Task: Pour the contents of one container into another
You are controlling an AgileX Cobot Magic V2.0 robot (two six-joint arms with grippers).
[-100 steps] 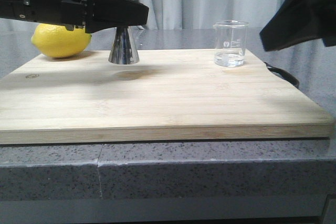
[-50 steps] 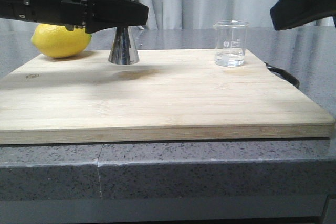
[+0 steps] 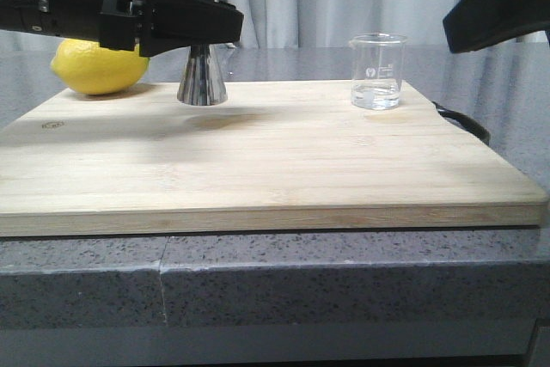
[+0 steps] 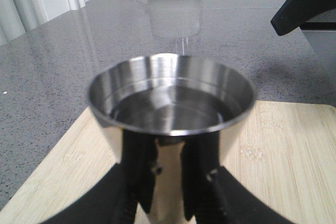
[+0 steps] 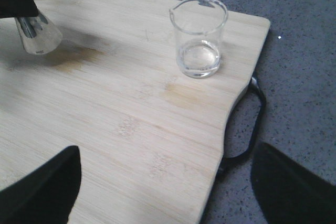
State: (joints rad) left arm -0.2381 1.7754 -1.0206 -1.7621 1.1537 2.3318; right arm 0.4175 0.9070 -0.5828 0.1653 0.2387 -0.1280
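The left gripper (image 3: 225, 25) grips the steel jigger (image 3: 203, 79) at its waist, upright at the board's (image 3: 258, 161) 11 o'clock, beside a lemon (image 3: 96, 68). The glass beaker (image 3: 377, 71) stands untouched at 1 o'clock. The right gripper (image 5: 163, 192) hovers with fingers spread wide.

glossy steel jigger (image 3: 203, 75), clear glass beaker (image 3: 377, 71), matt wooden board (image 3: 266, 152).

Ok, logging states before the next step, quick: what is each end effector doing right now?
Left end effector: closed on the steel jigger, at its waist.
Right end effector: open, holding nothing, hanging above the board near the glass beaker.
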